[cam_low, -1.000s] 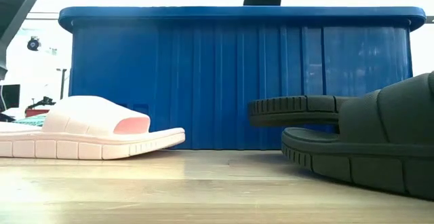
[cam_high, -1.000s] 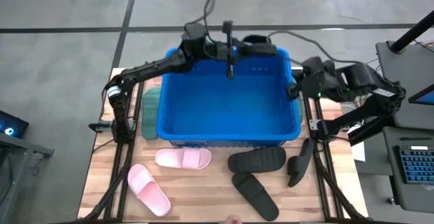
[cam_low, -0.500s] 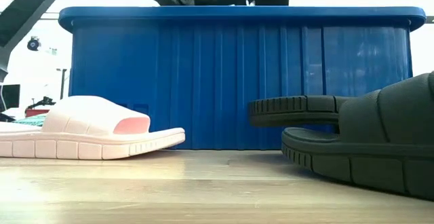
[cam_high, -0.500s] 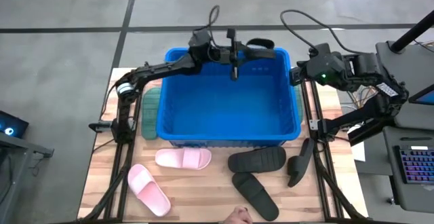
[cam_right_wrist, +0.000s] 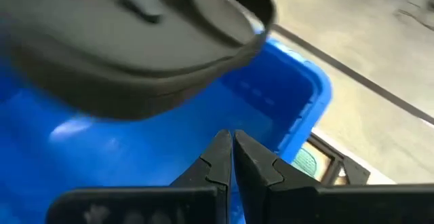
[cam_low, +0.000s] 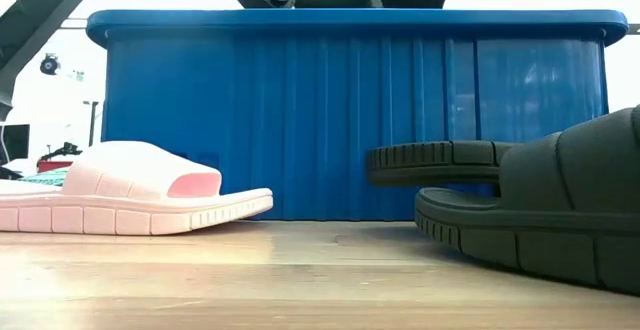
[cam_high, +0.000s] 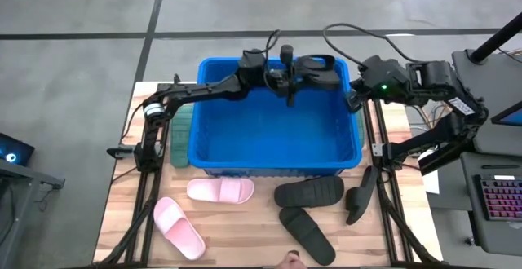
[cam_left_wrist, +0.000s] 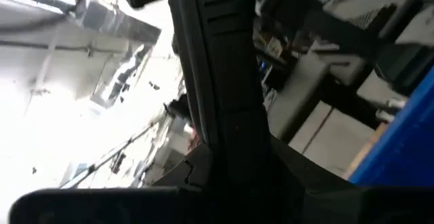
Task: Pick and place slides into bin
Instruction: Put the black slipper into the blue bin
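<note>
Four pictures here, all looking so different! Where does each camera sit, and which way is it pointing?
High view: above the table, looking straight down on the bin; both arms show.
Low view: at table-top height, facing the bin's wall past a pink slide; arm parts at top.
Left wrist view: on the left arm, showing a black slide close up.
Right wrist view: on the right arm, past its shut fingers.
Shared: high and right wrist views both show the black slide over the bin.
</note>
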Controlling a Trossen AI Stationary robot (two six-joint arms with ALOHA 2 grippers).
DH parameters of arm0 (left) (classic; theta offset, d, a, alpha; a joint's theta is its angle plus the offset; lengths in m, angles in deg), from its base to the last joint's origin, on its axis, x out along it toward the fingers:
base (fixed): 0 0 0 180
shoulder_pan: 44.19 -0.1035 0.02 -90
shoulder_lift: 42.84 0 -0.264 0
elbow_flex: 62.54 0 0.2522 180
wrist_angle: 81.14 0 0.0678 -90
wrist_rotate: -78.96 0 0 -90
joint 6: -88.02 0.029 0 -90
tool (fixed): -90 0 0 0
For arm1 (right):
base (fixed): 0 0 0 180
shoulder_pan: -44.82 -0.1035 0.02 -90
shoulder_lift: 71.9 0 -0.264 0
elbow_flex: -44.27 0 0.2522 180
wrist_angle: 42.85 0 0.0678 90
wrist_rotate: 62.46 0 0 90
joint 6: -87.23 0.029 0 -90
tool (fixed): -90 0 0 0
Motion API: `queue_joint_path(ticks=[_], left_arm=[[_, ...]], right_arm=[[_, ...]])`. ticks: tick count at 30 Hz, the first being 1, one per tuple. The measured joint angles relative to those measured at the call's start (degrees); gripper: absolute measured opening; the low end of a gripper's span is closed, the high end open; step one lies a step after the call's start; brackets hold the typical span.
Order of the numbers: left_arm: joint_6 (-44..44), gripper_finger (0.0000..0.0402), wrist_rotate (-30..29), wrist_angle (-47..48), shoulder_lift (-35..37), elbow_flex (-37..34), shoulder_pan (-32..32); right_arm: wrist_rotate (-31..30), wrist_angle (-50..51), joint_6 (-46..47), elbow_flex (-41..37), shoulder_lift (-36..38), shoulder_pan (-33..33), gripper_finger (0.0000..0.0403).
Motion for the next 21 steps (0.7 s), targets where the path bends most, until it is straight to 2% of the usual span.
queue_joint_path(ticks=[9, 16, 21], left_arm=[[-0.17, 0.0068, 0.37, -0.39, -0.11, -3.29, -0.04], [-2.24, 0.0068, 3.61, -6.43, -3.23, -3.33, 0.46], [-2.24, 0.0068, 3.65, -9.94, -5.61, -3.33, 0.92]], right_arm=[[10.64, -0.08, -8.03, 4.61, 1.80, 0.00, 0.0008], [11.53, -0.06, -6.07, 5.13, 2.70, 0.00, 0.0009], [12.68, -0.06, -3.77, 4.88, 2.59, 0.00, 0.0009]])
